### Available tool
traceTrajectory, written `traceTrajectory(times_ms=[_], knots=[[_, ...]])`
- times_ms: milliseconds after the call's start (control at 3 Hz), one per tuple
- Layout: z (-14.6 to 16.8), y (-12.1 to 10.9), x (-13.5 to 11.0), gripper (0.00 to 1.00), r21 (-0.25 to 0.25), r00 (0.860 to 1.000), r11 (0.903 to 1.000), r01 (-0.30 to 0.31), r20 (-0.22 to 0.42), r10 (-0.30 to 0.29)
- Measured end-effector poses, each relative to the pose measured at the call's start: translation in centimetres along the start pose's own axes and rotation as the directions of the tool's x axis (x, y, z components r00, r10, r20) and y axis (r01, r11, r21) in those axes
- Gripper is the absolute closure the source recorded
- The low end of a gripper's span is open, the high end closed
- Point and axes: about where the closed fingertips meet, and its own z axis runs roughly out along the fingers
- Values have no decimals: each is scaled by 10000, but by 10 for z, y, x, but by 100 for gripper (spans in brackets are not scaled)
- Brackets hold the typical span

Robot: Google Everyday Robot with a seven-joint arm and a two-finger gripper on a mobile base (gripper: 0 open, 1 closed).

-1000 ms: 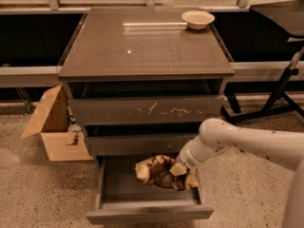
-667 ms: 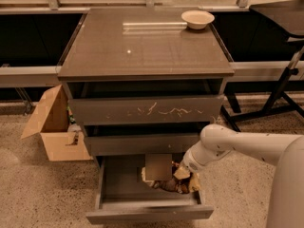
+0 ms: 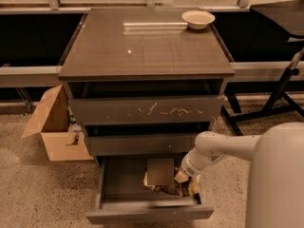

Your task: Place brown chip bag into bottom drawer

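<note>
The bottom drawer [image 3: 142, 212] of the grey cabinet is pulled out. The brown chip bag [image 3: 161, 175] lies inside it at the right, dark brown with tan ends, partly hidden by a plain square blot in the picture. My gripper [image 3: 186, 180] reaches down into the drawer from the right on a white arm and sits at the bag's right end. The bag rests low in the tray near the drawer's front right corner.
A cream bowl [image 3: 198, 18] sits at the far right of the cabinet top [image 3: 142, 46]. The scratched top drawer [image 3: 147, 110] and middle drawer [image 3: 140, 144] are nearly shut above. An open cardboard box [image 3: 54, 127] stands at the left. A black stand leg [image 3: 280, 94] is at the right.
The bag has gone lower and deeper into the bottom drawer and is partly hidden by a plain square blot in the picture. My arm has reached lower and closer to the camera.
</note>
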Motion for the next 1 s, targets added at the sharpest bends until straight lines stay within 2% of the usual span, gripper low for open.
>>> traceTrajectory(times_ms=[333,667,1000], knots=[[36,-29,17,100,191,9997,9997,-150,193,146],[72,-62,27,81,86,9942,9991,-418,991,407],[100,-88,30,50,-279,9810,9980,-575,1838,616]])
